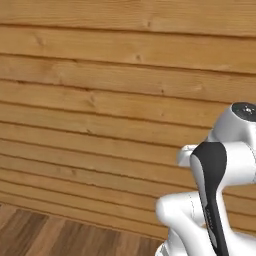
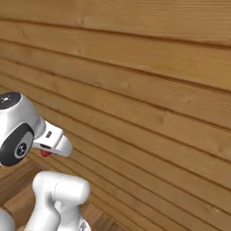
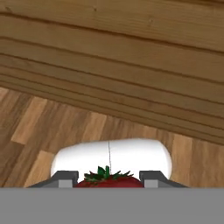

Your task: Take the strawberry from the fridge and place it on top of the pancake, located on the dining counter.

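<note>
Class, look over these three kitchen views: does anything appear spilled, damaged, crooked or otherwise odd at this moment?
Nothing stands out. The hand is shut on the strawberry, whose green leaves show between the fingertips. In the right base view a bit of red peeks under the hand. Behind are an intact wooden plank wall and a wood floor, with no spill.

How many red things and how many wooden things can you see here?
Red: 1, the strawberry held in the gripper
Wooden: 2, the plank wall and the plank floor
Total: 3
</note>
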